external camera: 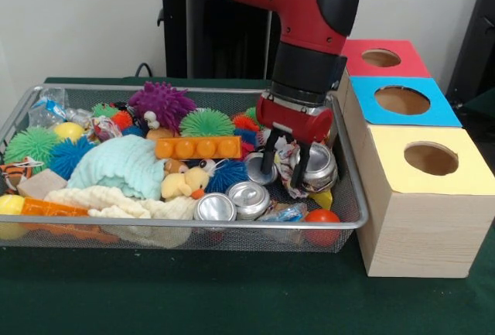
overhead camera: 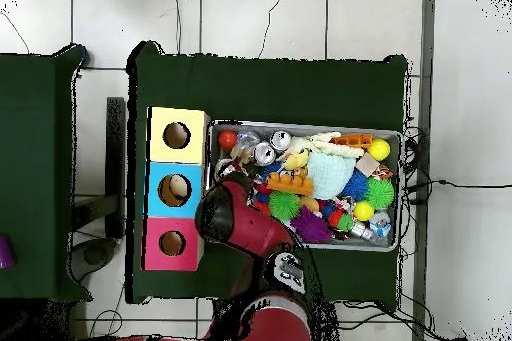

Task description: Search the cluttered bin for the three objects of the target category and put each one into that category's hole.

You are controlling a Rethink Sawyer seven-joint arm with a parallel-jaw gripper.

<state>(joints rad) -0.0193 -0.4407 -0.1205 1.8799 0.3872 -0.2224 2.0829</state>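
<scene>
The wire mesh bin point(external camera: 352, 219) is full of toys; it also shows in the overhead view point(overhead camera: 400, 189). My gripper point(external camera: 283, 171) is low in the bin's right part. It is open around a wrinkly whitish bundle with red patches point(external camera: 285, 152), next to a silver can point(external camera: 319, 166). A second wrinkly bundle point(external camera: 105, 128) lies at the far left. A third, bluish one point(external camera: 283, 213) lies by the near rim. The hole in the yellow-topped box point(external camera: 431, 158) is to the right of the bin; it also shows in the overhead view point(overhead camera: 177, 135). In the overhead view the arm point(overhead camera: 228, 219) hides the gripper.
Two more silver cans point(external camera: 249, 197) lie near the front rim. Spiky balls point(external camera: 206, 123), a mint cloth point(external camera: 124, 166), an orange block point(external camera: 198, 148), a plush duck point(external camera: 184, 183) and a red ball point(external camera: 322, 217) crowd the bin. The blue-topped box point(external camera: 402, 100) and the red-topped box point(external camera: 381, 58) stand behind the yellow one.
</scene>
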